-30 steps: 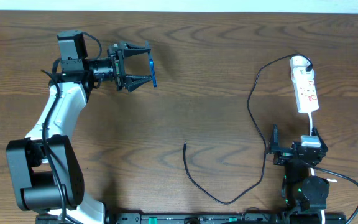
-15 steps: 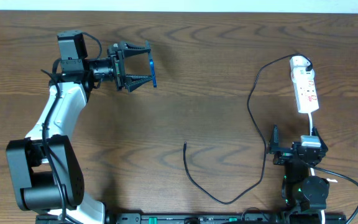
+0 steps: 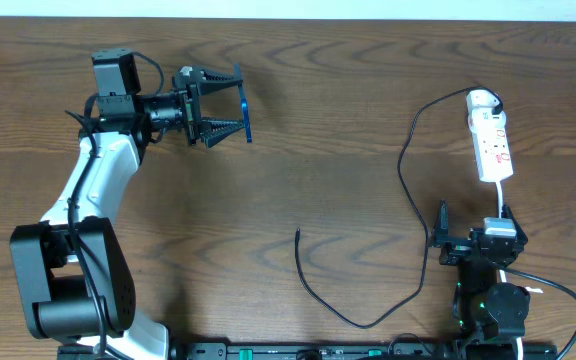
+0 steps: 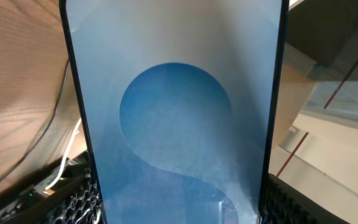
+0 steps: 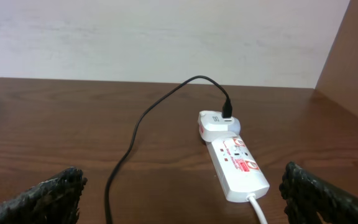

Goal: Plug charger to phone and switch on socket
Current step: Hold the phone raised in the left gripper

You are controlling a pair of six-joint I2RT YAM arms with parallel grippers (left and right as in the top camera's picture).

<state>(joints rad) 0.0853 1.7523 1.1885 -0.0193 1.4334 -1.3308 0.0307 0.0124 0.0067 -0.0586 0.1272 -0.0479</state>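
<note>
Left fingers [image 4: 79, 202] — phone [image 4: 173, 124] between, seemingly

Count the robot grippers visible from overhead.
2. The left gripper is upper left, clamping the phone; the right gripper is lower right, open, short of the socket. None hidden.

There is one phone [image 3: 245, 108], one charger [image 3: 400, 168] and one socket [image 3: 494, 146], with a single white adapter [image 3: 481, 99] on it. Two tools show, the left tool [image 3: 236, 98] and the right tool [image 3: 474, 215]. There is one tabletop [image 3: 348, 80].
</note>
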